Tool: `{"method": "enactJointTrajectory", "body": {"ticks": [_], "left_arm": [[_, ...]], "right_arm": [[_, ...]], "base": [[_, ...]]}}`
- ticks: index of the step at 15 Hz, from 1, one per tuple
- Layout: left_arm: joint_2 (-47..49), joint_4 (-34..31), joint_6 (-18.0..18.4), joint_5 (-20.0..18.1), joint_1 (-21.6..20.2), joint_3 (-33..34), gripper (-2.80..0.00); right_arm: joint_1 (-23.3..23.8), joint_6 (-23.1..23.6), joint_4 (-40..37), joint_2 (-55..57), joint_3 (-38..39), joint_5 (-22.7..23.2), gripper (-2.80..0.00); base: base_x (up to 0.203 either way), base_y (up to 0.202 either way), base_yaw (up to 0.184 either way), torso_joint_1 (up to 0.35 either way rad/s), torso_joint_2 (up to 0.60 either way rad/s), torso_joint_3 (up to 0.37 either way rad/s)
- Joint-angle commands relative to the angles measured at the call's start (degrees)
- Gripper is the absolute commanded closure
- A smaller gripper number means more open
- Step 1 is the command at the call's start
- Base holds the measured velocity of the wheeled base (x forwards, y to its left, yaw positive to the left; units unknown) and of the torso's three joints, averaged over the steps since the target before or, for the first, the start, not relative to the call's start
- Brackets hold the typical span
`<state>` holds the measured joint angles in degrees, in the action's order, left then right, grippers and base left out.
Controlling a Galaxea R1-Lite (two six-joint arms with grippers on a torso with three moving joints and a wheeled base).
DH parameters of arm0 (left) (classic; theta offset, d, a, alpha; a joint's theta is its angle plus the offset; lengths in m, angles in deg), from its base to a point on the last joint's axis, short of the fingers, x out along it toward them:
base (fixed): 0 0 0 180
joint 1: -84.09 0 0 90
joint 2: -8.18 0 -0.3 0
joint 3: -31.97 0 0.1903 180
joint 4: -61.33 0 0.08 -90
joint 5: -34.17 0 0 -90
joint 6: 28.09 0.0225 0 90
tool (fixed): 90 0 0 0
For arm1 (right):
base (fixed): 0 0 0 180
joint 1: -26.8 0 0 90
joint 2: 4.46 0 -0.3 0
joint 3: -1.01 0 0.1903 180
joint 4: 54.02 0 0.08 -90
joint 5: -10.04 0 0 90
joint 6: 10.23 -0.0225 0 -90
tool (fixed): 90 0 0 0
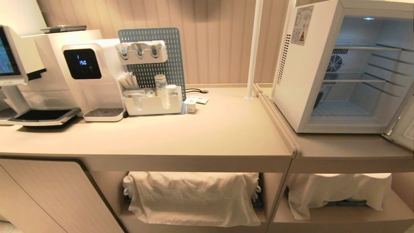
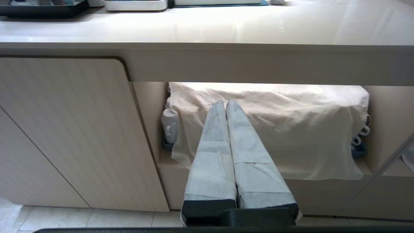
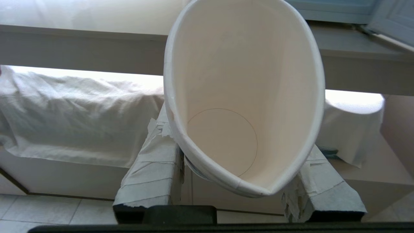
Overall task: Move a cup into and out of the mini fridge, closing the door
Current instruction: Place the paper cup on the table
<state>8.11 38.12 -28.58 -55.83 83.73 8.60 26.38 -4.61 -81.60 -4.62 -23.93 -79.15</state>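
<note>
From the head view, the boxy white mini fridge (image 1: 343, 68) stands with its white inside and wire shelves bare — no cup can be seen in there, and neither arm shows. Its door (image 1: 402, 127) is swung wide, and only a pale corner of it peeks in at the edge, so the glass window is cut off. In the left wrist view, the left gripper (image 2: 225, 103) has its two paper-wrapped fingers pressed tight together on nothing, pointing at a white cloth (image 2: 291, 126) draped over a low shelf under the beige counter (image 2: 207, 29). In the right wrist view, the right gripper (image 3: 241, 152) is clamped on the small white paper cup (image 3: 242, 97), one padded finger on each side near the bottom. The cup looks empty, so it should be very light, but it is thin and soft — its rolled rim is already squashed into an egg shape. A gentle hold low down, near the stiff base, seems safest. The cup hides the fingertips and most of what lies past them. The blue marks on its outside cannot be seen. A bit of the fridge and its door shows above and beyond the gripper.
</note>
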Motion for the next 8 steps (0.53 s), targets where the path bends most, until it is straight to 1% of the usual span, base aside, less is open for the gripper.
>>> {"method": "enactJointTrajectory", "body": {"ticks": [1, 8], "left_arm": [[-0.01, 0.02, -0.04, 0.00, 0.00, 0.00, 0.00], [-0.01, 0.02, -0.19, 0.00, -0.06, 0.00, 0.00]], "right_arm": [[-0.02, 0.09, -0.01, 0.07, -0.01, 0.08, 0.00], [-0.02, -0.08, 0.06, 0.09, -0.01, -0.01, 0.00]], "base": [[0.000, 0.194, 0.004, -0.005, 0.01, 0.001], [0.000, 0.193, 0.000, 0.002, 0.00, 0.002]]}}
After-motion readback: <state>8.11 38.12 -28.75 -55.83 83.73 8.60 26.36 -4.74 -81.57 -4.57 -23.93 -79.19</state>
